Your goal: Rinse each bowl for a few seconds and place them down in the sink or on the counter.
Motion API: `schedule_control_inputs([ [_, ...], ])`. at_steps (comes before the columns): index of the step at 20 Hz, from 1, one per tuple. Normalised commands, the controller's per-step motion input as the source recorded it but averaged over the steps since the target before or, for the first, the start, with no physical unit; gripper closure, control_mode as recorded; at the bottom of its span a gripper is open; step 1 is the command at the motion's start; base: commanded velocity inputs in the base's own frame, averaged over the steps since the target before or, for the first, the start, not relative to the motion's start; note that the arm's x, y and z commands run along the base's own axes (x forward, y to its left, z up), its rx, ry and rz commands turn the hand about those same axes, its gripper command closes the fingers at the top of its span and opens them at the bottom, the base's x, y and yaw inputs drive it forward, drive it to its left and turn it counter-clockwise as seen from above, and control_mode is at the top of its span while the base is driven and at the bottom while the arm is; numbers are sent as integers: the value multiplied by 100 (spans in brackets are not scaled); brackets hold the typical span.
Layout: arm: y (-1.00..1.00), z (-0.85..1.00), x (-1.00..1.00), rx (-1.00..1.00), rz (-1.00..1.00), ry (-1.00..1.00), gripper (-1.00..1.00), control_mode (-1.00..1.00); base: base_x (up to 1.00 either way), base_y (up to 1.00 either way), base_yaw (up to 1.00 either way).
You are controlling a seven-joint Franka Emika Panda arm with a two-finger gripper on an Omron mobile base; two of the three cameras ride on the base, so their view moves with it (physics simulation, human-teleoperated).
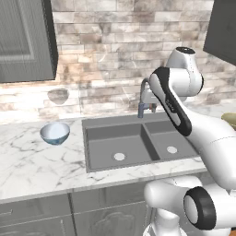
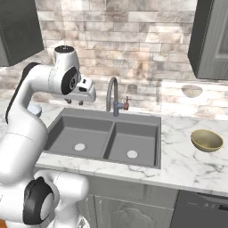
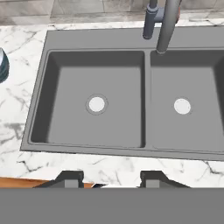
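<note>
My end effector (image 3: 111,177) hangs above the sink (image 3: 127,100), its two dark fingertips spread apart with nothing between them. In the hand view the tips sit over the front strip of the desk (image 3: 118,168), just short of the sink's near rim. In the right base view the end effector (image 2: 79,103) is above the left basin's back corner.

The sink is a dark grey rectangle set into the desk, split by a ridge into two basins, each with a round pale drain. Both basins hold nothing. A tall arched grey faucet (image 2: 113,95) rises from the back rim at the divider, its spout curving toward the left basin, with a small red-tipped handle on its side.

The pale blue bowl (image 1: 55,133) sits upright on the desk (image 1: 37,166) to the left of the sink, near but apart from its rim. It is glossy, with a whitish inside and a bluish outer wall. In the hand view only a sliver of this bowl (image 3: 2,65) shows at the left edge.

The olive-tan bowl (image 2: 207,140) stands upright on the desk to the right of the sink, well apart from the blue one, its inside a dull golden brown.

The desk is white marble with thin grey veins, over grey cabinet fronts (image 1: 55,216).
</note>
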Motion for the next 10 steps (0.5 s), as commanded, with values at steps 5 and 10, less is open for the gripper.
schedule_control_inputs([
  [5,1,0,-9,0,0,-1,-100,-100,0,0,0],
  [10,-7,6,-28,-1,0,-3,-100,-100,0,0,0],
])
